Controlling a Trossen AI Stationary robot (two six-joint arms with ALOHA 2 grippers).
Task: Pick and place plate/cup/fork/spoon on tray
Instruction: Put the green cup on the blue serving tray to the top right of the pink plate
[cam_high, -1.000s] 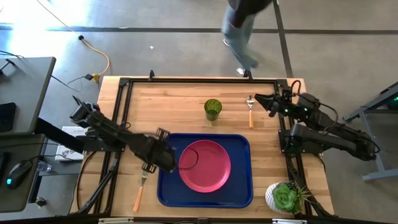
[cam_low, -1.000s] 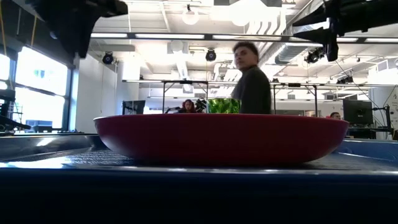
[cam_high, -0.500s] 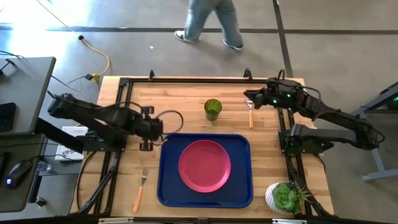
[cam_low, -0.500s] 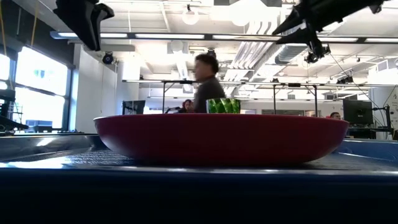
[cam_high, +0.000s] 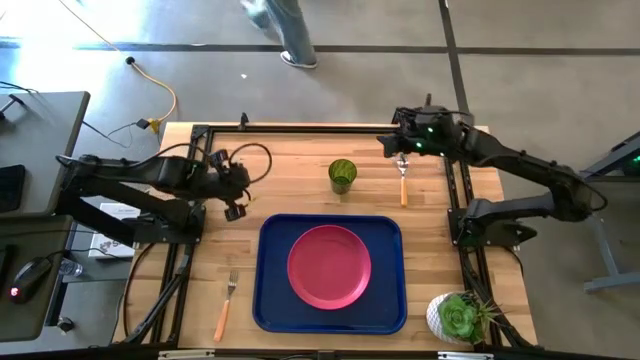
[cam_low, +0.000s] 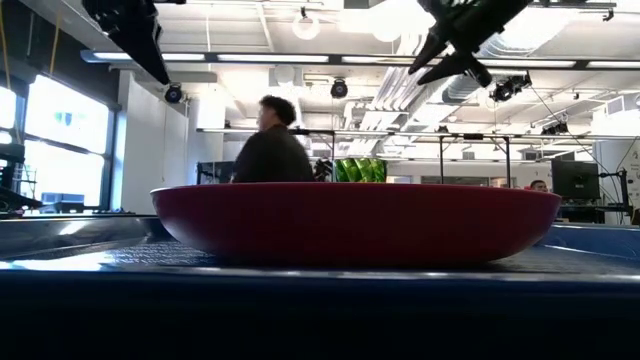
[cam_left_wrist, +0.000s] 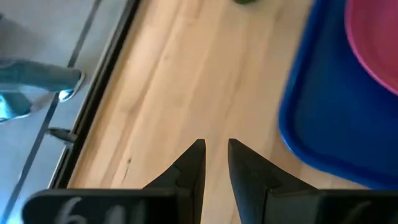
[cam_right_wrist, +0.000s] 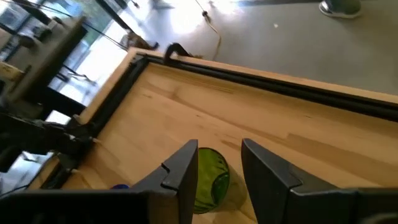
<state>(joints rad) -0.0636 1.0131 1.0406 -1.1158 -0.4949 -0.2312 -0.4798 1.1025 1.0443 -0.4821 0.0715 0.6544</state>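
Observation:
The pink-red plate (cam_high: 329, 266) lies flat in the dark blue tray (cam_high: 270, 300). The green cup (cam_high: 342, 175) stands on the table beyond the tray's far rim. The spoon (cam_high: 404, 185) lies to the right of the cup. The fork (cam_high: 226, 308) lies on the table left of the tray. My left gripper (cam_high: 233, 207) hangs above the bare table off the tray's far left corner, its fingers (cam_left_wrist: 216, 152) a narrow gap apart and empty. My right gripper (cam_high: 386, 143) is open and empty, raised near the far edge between cup and spoon. The cup (cam_right_wrist: 211, 177) shows between its fingers.
A white pot with a green succulent (cam_high: 458, 317) stands at the near right corner. A person (cam_high: 280, 25) walks on the floor beyond the far edge. A black frame rail (cam_right_wrist: 261, 78) runs along the far edge. Bare wood lies between the tray and the far edge.
My left gripper has gone from the plate's left rim up and toward the table's far left, clear of the tray. My right gripper has swung from the right edge toward the cup along the far edge. The plate has stayed on the tray. The person has walked leftward.

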